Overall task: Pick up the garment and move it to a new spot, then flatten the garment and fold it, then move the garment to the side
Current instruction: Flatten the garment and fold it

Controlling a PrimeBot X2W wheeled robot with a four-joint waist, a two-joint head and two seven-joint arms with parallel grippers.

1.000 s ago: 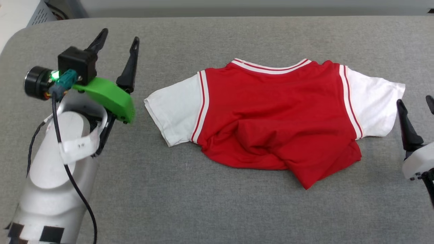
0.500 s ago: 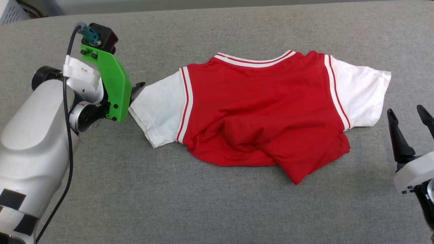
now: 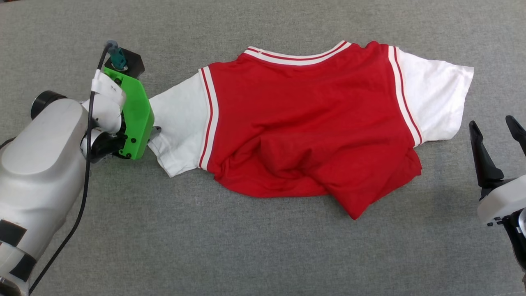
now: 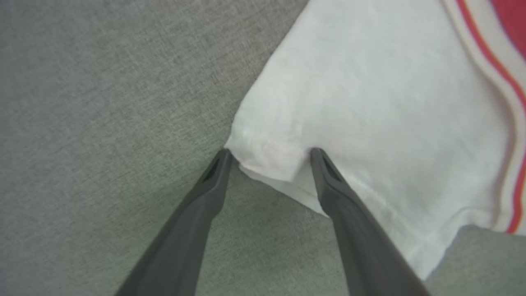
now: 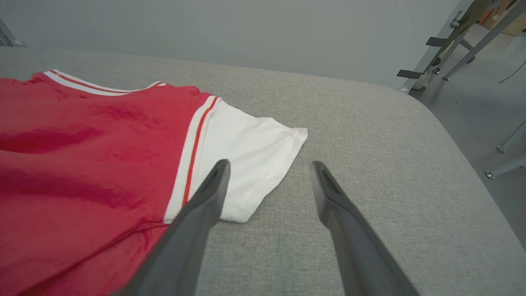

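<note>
The garment (image 3: 308, 123), red with white sleeves and striped trim, lies back-up on the grey table, its lower hem bunched and folded under. My left gripper (image 3: 153, 131) points down at the outer edge of the left sleeve, mostly hidden under its green bracket. In the left wrist view that gripper (image 4: 269, 154) is open, its fingertips touching the sleeve (image 4: 370, 102) on either side of the sleeve's corner. My right gripper (image 3: 493, 125) stands open just right of the right sleeve. In the right wrist view it (image 5: 269, 164) hovers beside the garment (image 5: 82, 156), apart from it.
The grey fabric table (image 3: 263, 255) spreads wide around the shirt. In the right wrist view its rounded far corner (image 5: 415, 107) drops off to a floor with metal stand legs (image 5: 452, 37); a pale wall stands behind.
The head camera has tilted down, shifting the picture. My left gripper has turned downward and come right onto the left sleeve's edge. The right gripper stays open beside the right sleeve.
</note>
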